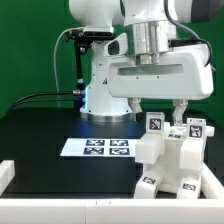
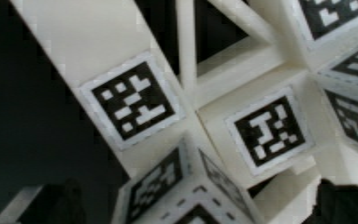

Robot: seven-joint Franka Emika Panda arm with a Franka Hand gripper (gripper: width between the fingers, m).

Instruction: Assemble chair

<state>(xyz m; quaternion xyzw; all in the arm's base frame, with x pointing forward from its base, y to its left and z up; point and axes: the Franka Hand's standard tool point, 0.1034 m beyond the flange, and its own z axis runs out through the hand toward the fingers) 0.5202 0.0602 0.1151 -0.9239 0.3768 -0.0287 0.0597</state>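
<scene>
The partly built white chair [image 1: 172, 158] stands at the exterior view's right, near the table's front edge. Its chunky bars and blocks carry black-and-white tags. Directly above it hangs my gripper [image 1: 158, 110]. Its two fingers are spread wide on either side of a tagged upright part [image 1: 155, 124], with a gap on each side, so it is open and holds nothing. The wrist view is filled at close range by the chair's tagged bars [image 2: 140, 95], and a tagged block corner [image 2: 202, 195] lies between the dark fingertips [image 2: 25, 205]. The gripper [image 2: 194, 208] shows only at that view's edge.
The marker board [image 1: 100, 148] lies flat on the black table to the exterior view's left of the chair. A low white rim [image 1: 60, 207] borders the table's front and left sides. The robot's base [image 1: 105, 100] and a black cable [image 1: 50, 97] stand behind.
</scene>
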